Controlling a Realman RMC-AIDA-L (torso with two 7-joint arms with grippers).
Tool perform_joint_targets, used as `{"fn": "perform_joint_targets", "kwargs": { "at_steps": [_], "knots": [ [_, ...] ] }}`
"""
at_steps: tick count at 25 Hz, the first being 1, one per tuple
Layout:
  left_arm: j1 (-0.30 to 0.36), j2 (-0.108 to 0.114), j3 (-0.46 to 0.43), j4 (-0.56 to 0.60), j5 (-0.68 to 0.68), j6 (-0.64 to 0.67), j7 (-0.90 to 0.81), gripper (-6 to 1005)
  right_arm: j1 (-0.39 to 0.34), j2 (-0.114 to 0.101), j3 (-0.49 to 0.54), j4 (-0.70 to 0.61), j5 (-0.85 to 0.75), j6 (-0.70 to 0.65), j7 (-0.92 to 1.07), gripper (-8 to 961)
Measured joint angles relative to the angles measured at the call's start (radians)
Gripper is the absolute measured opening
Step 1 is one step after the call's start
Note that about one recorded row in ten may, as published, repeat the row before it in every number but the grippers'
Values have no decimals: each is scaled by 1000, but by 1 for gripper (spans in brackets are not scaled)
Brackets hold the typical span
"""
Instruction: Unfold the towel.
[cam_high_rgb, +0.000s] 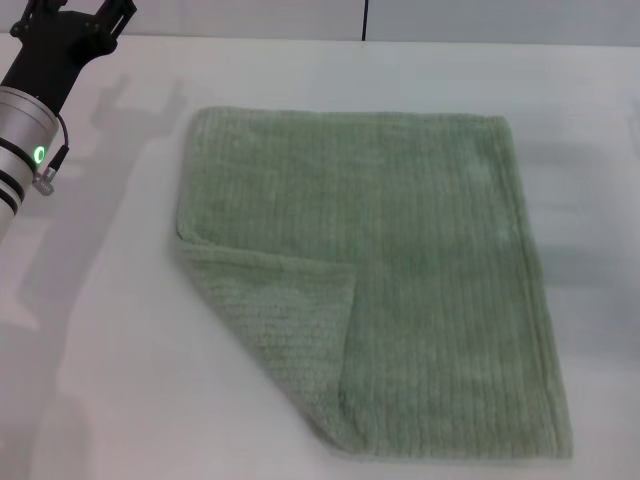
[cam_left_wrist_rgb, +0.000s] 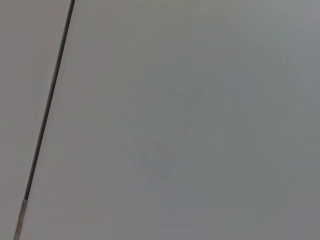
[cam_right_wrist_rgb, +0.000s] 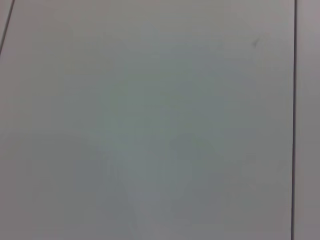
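Note:
The pale sage-green towel (cam_high_rgb: 400, 250) lies flat on the white table (cam_high_rgb: 90, 380) in the head view. Its near-left corner (cam_high_rgb: 290, 330) is folded over onto the cloth as a triangular flap. The other edges lie straight. My left gripper (cam_high_rgb: 80, 12) is at the far left, up by the picture's top edge, apart from the towel and left of its far-left corner. My right gripper is out of view. Both wrist views show only pale upright wall panels, no towel.
The black and silver left arm (cam_high_rgb: 25, 130) reaches in along the left edge. A dark seam (cam_left_wrist_rgb: 47, 110) crosses the left wrist view, and another seam (cam_right_wrist_rgb: 293, 120) crosses the right wrist view. A dark vertical line (cam_high_rgb: 365, 18) stands behind the table's far edge.

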Motion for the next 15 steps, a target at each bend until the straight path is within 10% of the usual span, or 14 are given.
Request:
{"fn": "perform_joint_targets", "kwargs": {
  "at_steps": [15],
  "knots": [
    [1, 0, 0, 5, 0, 0, 0, 810, -7, 1, -3, 2, 0, -5, 0, 517]
  ]
}}
